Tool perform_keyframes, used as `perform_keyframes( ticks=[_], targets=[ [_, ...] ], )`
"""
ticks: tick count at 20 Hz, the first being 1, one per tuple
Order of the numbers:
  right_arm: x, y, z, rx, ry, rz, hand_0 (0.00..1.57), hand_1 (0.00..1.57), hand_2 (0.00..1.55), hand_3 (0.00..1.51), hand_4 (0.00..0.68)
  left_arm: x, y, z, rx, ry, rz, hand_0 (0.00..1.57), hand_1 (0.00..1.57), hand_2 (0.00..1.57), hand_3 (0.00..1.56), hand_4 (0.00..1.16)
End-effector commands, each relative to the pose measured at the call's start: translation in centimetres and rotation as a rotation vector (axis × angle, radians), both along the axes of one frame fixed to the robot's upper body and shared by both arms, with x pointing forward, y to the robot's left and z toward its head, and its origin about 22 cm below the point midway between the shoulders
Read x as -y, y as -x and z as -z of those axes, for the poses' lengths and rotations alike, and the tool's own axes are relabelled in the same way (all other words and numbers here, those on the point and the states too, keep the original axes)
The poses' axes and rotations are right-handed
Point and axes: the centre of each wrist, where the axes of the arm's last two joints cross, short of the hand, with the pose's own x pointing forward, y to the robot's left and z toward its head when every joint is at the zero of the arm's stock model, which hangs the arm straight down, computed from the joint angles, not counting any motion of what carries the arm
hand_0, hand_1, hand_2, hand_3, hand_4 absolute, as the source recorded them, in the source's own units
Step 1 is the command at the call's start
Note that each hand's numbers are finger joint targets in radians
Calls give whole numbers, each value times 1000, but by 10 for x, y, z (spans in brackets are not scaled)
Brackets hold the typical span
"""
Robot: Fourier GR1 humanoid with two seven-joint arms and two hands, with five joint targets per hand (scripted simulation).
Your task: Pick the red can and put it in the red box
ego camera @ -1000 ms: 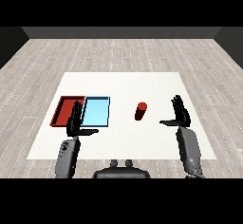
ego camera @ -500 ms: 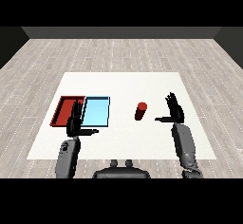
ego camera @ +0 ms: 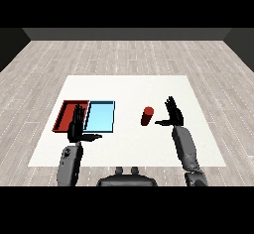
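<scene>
Red can: the small red round can (ego camera: 147,116) stands up straight on the white flat tabletop (ego camera: 129,87). It is near the middle, a bit to the right. Nothing holds it.

Right robot hand: the black right robot hand (ego camera: 173,114) is up in the air just to the right of the red can. Its fingers are straight and spread wide. Its thumb sticks out to the left, toward the can. There is a small gap between the thumb and the can. It holds nothing.

Left robot hand: the black left robot hand (ego camera: 78,128) is on the left side, at the near edge of the two trays. Its fingers are straight and point up. Its thumb sticks out to the right. It holds nothing.

Red tray: the flat red tray (ego camera: 66,115) lies on the left of the tabletop. It is well apart from the red can.

Blue tray: the flat light blue tray (ego camera: 100,116) lies right beside the red tray, touching it. It sits between the red tray and the red can.

Arms: the two grey forearms come in from the near corners.
</scene>
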Motion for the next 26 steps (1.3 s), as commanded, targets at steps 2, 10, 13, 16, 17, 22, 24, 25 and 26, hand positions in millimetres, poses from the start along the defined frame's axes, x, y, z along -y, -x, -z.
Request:
perform_keyframes(
  ticks=[2, 10, 13, 16, 17, 22, 24, 25, 26],
  targets=[
    [-19, 2, 16, -22, -27, -38, 0, 0, 0, 0, 0, 5, 13, 6, 3, 13, 1, 0, 0, 0, 0, 0],
    [-32, -11, 35, -44, -64, -45, 0, 0, 0, 0, 0, 3, 15, 2, -9, 14, -9, 0, 0, 0, 0, 0],
    [-56, -7, 29, -74, -69, -49, 0, 0, 0, 0, 0, -5, -14, 14, -5, 13, -32, 0, 0, 0, 0, 0],
    [-22, -3, 37, -97, -60, -56, 0, 0, 0, 0, 0, 14, 4, 5, -15, 34, -5, 0, 0, 0, 0, 0],
    [-49, -7, 46, -100, -73, -70, 0, 0, 0, 0, 0, -6, 3, 16, 7, 3, 3, 0, 0, 0, 0, 0],
    [-49, -21, 46, -90, -91, -72, 0, 0, 0, 0, 0, -11, 22, -6, 11, 10, -17, 0, 0, 0, 0, 0],
    [-59, -6, 61, -102, -80, -80, 0, 0, 0, 0, 0, 0, 15, 4, 0, 0, 4, 0, 0, 0, 0, 0],
    [-66, -11, 50, -101, -90, -82, 0, 0, 0, 0, 0, 9, -3, -10, 13, 10, -23, 0, 0, 0, 0, 0],
    [-63, -14, 53, -117, -83, -78, 0, 0, 0, 0, 0, -10, 0, -6, -3, 0, -13, 0, 0, 0, 0, 0]
  ],
)
